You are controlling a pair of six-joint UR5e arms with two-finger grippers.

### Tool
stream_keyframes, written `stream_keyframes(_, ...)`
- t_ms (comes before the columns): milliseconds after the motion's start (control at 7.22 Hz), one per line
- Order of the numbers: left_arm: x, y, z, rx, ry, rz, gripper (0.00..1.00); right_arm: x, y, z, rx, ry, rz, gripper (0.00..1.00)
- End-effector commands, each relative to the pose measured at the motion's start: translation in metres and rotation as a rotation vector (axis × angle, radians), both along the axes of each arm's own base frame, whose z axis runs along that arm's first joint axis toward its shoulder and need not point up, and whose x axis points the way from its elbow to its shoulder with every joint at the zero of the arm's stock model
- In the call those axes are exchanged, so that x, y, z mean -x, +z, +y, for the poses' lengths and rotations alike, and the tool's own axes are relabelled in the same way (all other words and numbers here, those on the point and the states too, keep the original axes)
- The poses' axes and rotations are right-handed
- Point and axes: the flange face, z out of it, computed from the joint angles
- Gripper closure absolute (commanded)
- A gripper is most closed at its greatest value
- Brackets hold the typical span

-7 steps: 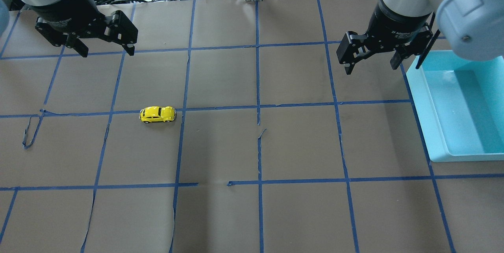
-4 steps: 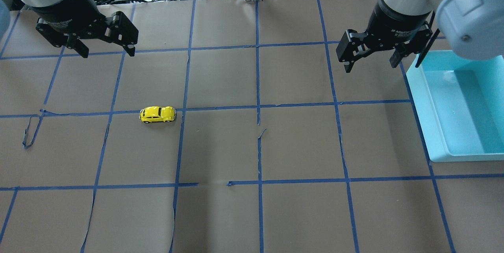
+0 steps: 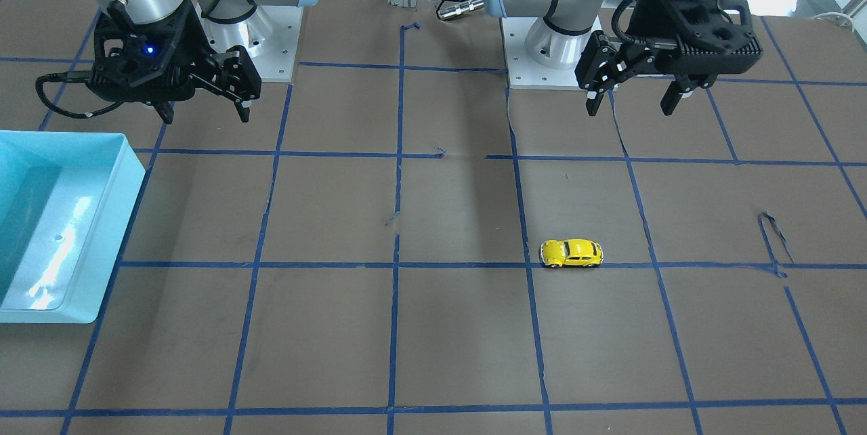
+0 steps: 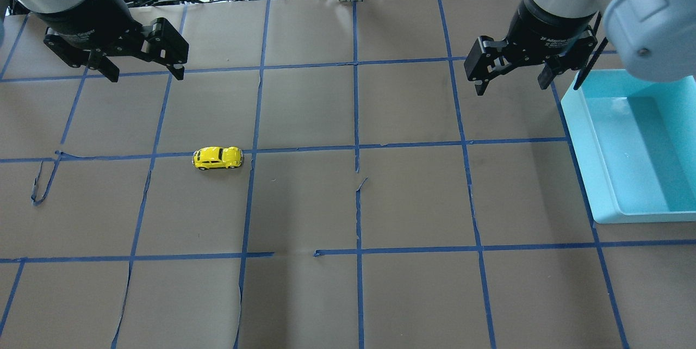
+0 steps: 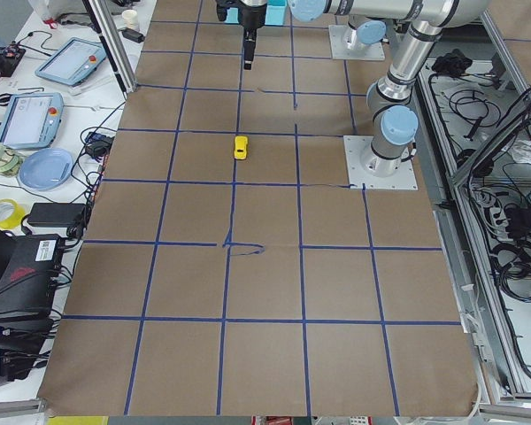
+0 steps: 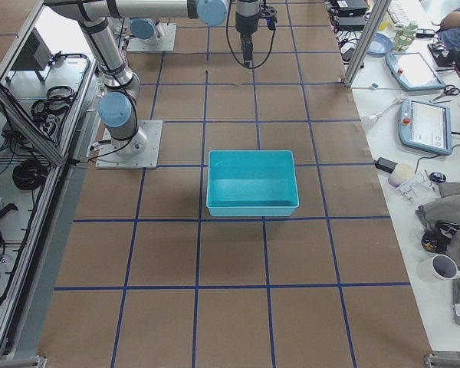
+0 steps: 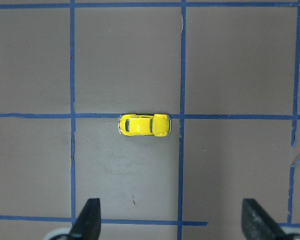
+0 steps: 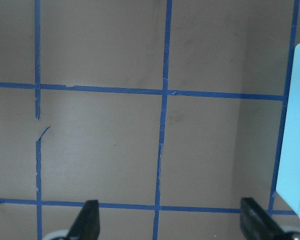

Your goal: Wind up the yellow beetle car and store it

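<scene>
**item: yellow beetle car, loose on tabletop, awaiting pickup**

- location: the yellow beetle car [image 4: 217,158] stands on its wheels on the brown tabletop [image 4: 413,197], alongside a blue tape line and just short of a tape crossing. nothing touches it.
- left gripper [image 4: 147,73]: fingers spread wide, holding nothing, raised above the tabletop. it is clearly the nearer of the two. its wrist camera shows the car ahead of the fingertips, roughly midway between them.
- long axis: the car lies lengthwise along the line joining the two fingertips. by my reckoning the wrist wants a quarter turn to close across the car's sides.
- right gripper [image 4: 511,88]: also spread wide and empty, well apart from the car, just beside the teal bin [image 4: 579,137], the likely storage place.
- writing: small white lettering on both gripper bodies, too fine to read. no mark legible on the car.
</scene>
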Motion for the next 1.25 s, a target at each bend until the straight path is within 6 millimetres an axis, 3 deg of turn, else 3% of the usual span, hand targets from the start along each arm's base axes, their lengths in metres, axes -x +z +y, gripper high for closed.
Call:
stream_keyframes(0,0.0009,-0.0044,0.0027,-0.007,-0.001,0.008,0.0,0.0024,-0.0005,-0.0005,-0.002,-0.007,0.013,0.0)
stream_keyframes(1108,0.0006,-0.0121,0.0035,-0.006,0.006,0.006,0.0,0.0011,-0.003,0.0018,-0.014,-0.009,0.015,0.0)
